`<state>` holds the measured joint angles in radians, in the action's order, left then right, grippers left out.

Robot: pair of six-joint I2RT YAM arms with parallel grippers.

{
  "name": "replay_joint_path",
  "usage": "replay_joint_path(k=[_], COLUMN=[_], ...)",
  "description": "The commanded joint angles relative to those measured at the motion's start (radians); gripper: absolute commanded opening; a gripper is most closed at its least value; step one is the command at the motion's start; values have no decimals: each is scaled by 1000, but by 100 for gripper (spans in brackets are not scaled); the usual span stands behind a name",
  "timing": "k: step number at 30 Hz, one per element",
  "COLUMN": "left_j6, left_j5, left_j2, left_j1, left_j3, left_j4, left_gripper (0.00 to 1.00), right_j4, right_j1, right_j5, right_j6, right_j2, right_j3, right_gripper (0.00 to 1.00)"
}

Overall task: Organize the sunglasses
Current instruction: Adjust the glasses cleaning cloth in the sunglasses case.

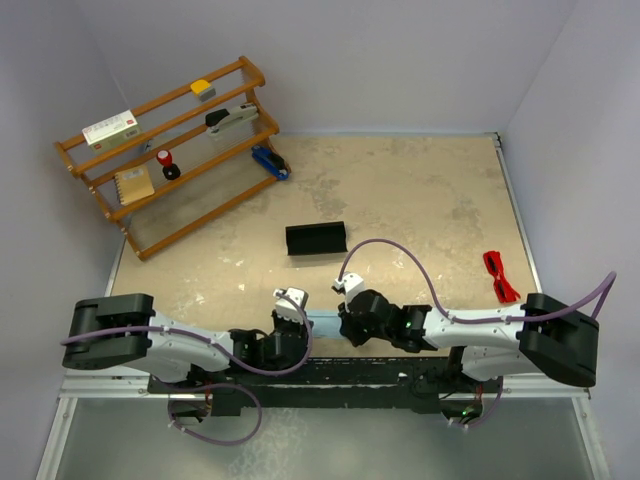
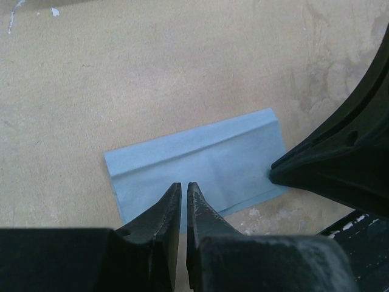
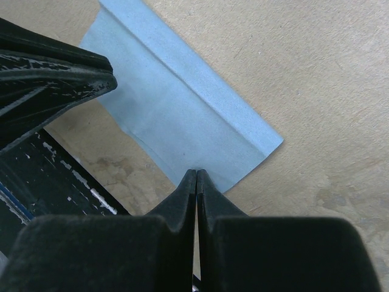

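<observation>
Right now we see the left gripper (image 2: 184, 186) closed to a sliver and the right gripper (image 3: 196, 174) pressed together, both tips at the blue cloth's (image 2: 200, 161) near edge. The red sunglasses (image 1: 500, 276) lie by the table's (image 1: 420, 190) right edge, well apart from both.

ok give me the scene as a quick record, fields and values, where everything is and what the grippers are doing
sunglasses: red, folded, on the table at far right, apart from both arms
case: black, mid table, beyond the arms
cloth: pale blue, folded flat, at the near edge between the arms
left gripper: shut, tips over the cloth's near edge
right gripper: shut, tips at the cloth's edge
grip on cloth: cannot tell
shelf: wooden, back left, small items on it
</observation>
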<state>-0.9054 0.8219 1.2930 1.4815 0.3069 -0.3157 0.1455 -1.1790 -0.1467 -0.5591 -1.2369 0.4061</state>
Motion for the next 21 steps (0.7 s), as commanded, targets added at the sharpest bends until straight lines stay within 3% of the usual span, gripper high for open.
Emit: replay_joint_path(k=[1, 14, 21], left_j6=[-32, -95, -153], left_j5=[-1, -3, -11], left_j2=[44, 81, 66], left_j1=[6, 7, 15], left_j3=[18, 50, 48], left_j4=[-54, 23, 156], left_gripper=[5, 3, 2], right_j4=[-18, -20, -20], right_j1=[-9, -10, -12], right_j5=[-16, -21, -21], right_j6=[-14, -16, -15], right_j2=[-1, 12, 16], right_j3=[-13, -23, -27], right_gripper=[0, 0, 0])
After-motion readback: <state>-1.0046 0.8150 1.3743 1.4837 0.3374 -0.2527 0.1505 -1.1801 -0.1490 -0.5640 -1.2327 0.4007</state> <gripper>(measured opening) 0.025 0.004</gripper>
